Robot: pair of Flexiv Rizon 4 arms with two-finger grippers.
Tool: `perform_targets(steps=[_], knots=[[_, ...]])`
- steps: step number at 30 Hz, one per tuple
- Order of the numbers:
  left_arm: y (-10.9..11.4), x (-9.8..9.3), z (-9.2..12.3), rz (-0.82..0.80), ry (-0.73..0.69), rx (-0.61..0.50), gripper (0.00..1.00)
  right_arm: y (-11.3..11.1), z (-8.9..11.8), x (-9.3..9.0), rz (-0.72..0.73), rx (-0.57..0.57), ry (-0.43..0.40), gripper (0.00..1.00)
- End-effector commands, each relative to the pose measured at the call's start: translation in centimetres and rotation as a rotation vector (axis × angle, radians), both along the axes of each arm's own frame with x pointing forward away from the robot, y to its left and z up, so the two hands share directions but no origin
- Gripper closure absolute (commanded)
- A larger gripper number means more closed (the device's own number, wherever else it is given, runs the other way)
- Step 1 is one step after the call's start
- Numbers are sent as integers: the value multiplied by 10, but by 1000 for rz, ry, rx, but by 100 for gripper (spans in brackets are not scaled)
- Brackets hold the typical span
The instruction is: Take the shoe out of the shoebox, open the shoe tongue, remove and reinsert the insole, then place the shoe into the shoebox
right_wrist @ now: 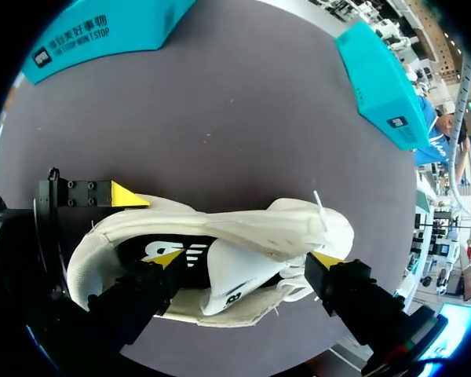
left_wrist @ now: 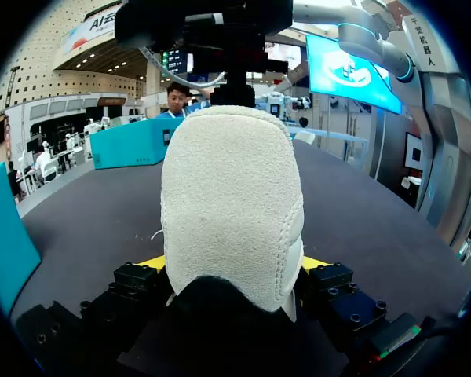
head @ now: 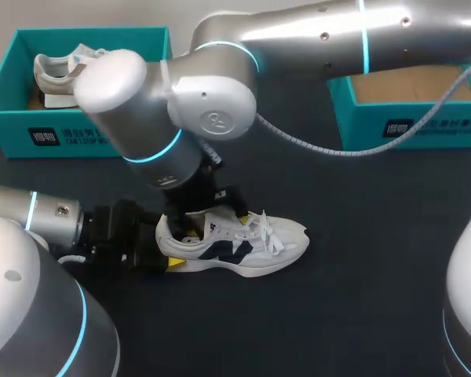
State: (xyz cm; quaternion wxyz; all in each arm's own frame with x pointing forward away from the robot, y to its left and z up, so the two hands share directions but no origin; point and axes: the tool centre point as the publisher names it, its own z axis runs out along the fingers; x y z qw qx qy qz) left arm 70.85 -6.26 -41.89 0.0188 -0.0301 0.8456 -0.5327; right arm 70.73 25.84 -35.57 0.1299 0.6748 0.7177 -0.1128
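Shoe heel clamped in left pincer.

Exhibition hall, overhead banner, large blue screen

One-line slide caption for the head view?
Left end effector holds the white and navy sneaker by the heel on the dark table; right end effector over its opening.
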Motion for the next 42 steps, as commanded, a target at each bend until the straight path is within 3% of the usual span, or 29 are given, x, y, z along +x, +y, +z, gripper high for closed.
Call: perform_targets(steps=[1,16,32,33,34,36,38,42], knots=[[-1,1,-4,0,1,2,100,4,-5,-6,-640,-97,-241,0],[-1,1,-4,0,1,2,100,-22,1,-8,-691,-194,-269,0],[-1,1,-4,0,1,2,100,-49,33,-12,-712,-220,-298,0],[-1,1,-4,0,1,2,100,-51,35,-12,-712,-220,-301,8],[-1,1,-4,0,1,2,100,-52,36,-12,-710,-219,-300,54],[-1,1,-4,0,1,2,100,-53,37,-12,-710,-219,-301,70],[-1,1,-4,0,1,2,100,-55,37,-11,-706,-210,-295,100],[-1,1,-4,0,1,2,100,-56,35,-9,-692,-192,-279,100]])
